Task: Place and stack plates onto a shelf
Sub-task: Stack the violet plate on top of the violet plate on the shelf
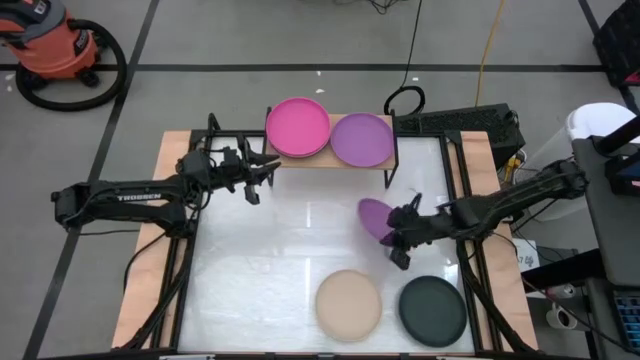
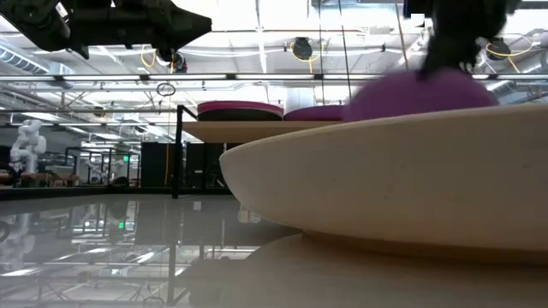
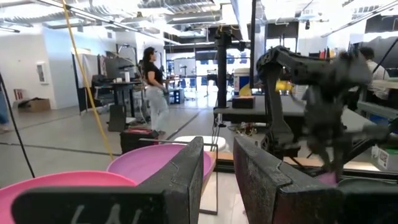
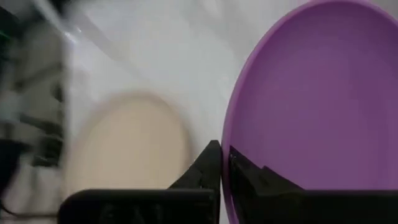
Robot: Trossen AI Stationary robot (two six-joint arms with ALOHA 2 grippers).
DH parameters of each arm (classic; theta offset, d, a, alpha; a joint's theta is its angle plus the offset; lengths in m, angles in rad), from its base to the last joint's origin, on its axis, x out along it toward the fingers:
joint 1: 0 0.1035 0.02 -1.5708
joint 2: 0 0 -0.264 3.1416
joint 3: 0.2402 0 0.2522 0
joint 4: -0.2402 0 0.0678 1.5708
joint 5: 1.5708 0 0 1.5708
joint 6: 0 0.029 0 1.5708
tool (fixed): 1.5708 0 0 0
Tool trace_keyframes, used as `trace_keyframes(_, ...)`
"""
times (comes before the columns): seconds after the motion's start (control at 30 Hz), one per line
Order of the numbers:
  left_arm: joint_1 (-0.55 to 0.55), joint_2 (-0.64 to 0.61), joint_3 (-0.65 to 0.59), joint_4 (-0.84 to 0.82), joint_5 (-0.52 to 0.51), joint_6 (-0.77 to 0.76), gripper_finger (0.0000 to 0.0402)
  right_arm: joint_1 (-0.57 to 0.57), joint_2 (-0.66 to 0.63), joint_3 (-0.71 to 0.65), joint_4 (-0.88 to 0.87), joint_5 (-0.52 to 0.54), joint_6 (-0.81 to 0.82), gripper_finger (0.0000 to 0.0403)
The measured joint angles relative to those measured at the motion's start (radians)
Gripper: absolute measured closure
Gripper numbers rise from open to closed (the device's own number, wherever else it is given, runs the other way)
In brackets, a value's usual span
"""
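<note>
The shelf stands at the table's far edge. Its wooden top carries a hot pink plate stack and a purple plate; in the low view a dark plate shows under the pink one. My left gripper hovers open just left of the shelf, by the pink stack. My right gripper is shut on a second purple plate above the table's middle right. A beige plate and a dark grey plate lie flat near the near edge. My right gripper pinches the purple plate by its rim between the two fingers, one finger on each face. The fingers reach in from the table's right side. The plate is lifted clear of the table and stands tilted on edge, its far rim pointing toward the shelf.
A black-framed white board forms the work surface, with wooden strips along its left and right sides. A black box and cables sit behind the shelf's right end. A person walks in the room beyond.
</note>
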State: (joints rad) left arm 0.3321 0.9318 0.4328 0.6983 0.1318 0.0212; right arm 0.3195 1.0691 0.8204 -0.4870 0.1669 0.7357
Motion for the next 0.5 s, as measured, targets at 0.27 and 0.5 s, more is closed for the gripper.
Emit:
trace_keyframes(0.27,0.0,0.0,0.0,0.0,0.0,0.0,0.0307,0.017,-0.149,0.011,0.33,0.122,-0.293,0.0402)
trace_keyframes(0.5,0.0,0.0,0.0,0.001,-0.001,0.001,0.0307,-0.018,-0.214,0.012,0.677,0.36,-0.702,0.0403)
